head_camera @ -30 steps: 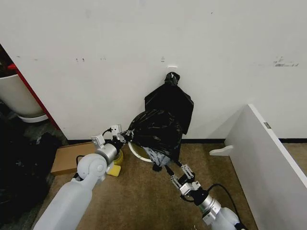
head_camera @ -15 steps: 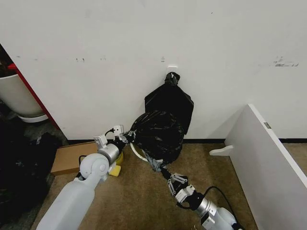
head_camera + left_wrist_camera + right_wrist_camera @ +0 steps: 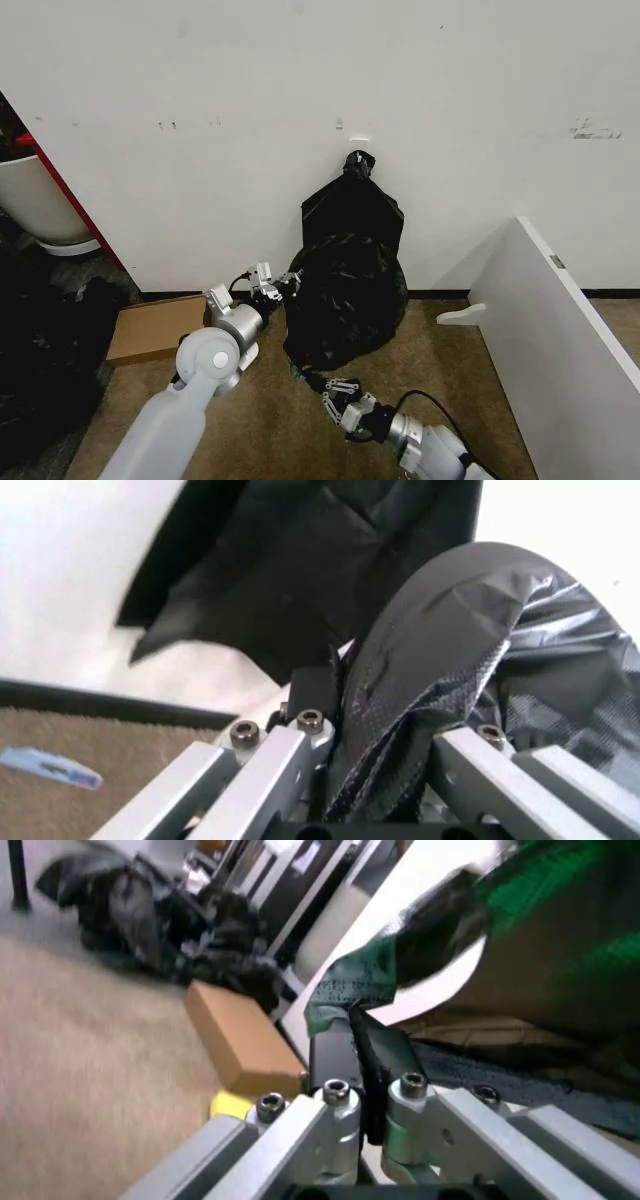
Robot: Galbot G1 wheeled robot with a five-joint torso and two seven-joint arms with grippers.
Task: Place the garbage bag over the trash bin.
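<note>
Gripping the garbage bag (image 3: 345, 300), we are clamping left gripper (image 3: 283, 287) at nine o'clock, right gripper (image 3: 322, 386) at six (film thin): overpulling risks tearing.

Downward head view; close wrist views

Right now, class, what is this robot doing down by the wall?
Both arms are working a garbage bag that is draped over the trash bin by the wall. The left gripper pinches the bag's upper left edge; the right gripper holds a stretched bottom corner low near the carpet. A second, knotted black bag hangs on the wall behind.
</note>
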